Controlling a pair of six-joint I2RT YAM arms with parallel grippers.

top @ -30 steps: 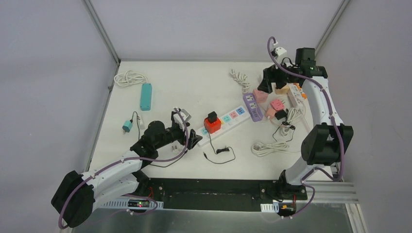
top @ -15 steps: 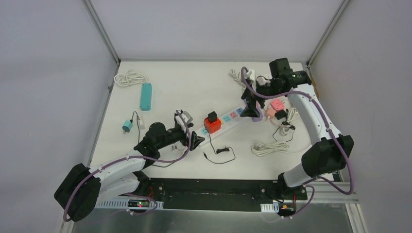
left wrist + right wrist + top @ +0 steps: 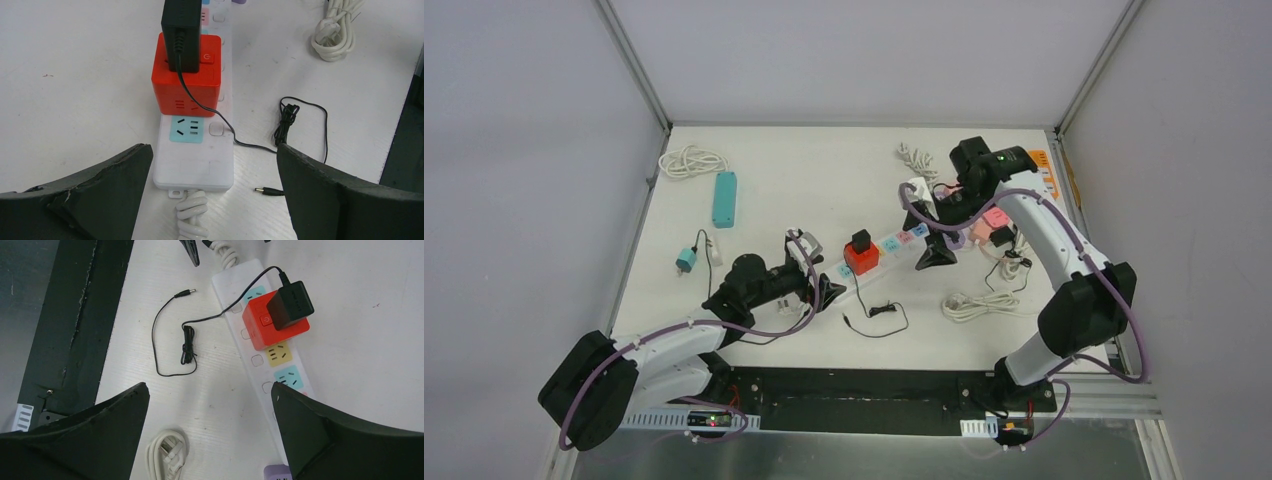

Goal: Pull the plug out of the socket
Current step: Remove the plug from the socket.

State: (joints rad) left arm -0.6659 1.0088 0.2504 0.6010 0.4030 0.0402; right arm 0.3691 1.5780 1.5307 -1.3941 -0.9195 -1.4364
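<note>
Left gripper (image 3: 212, 152) first: its two dark fingers (image 3: 100, 190) are spread as wide as they go, nothing between them but table and the near end of the white power strip (image 3: 195, 165). The tips sit either side of that end of the strip, close but not touching it. Flat approach, well clear of the table!

Over to the right gripper (image 3: 210, 387): fingers (image 3: 325, 435) splayed wide too, empty, looking down at a slant from above. Its wrist view shows the strip running between the tips, with the target further up the strip, not under the tips yet.

And the target itself: the black plug (image 3: 182, 32) sits upright, fully seated in the top of the red cube socket (image 3: 186, 85), which in turn rides on the power strip. Its thin black cable (image 3: 295, 117) trails off the strip and loops loose on the table, free end lying bare.

So where does the task stand? Nothing is done yet, by the look of it. The plug is in, no finger is on it, no finger is on the strip. What remains is all of it: one gripper must pin the strip or cube, the other must close on the black plug and lift it straight out. My read is that the left is lined up to brace and the right to pull.
</note>
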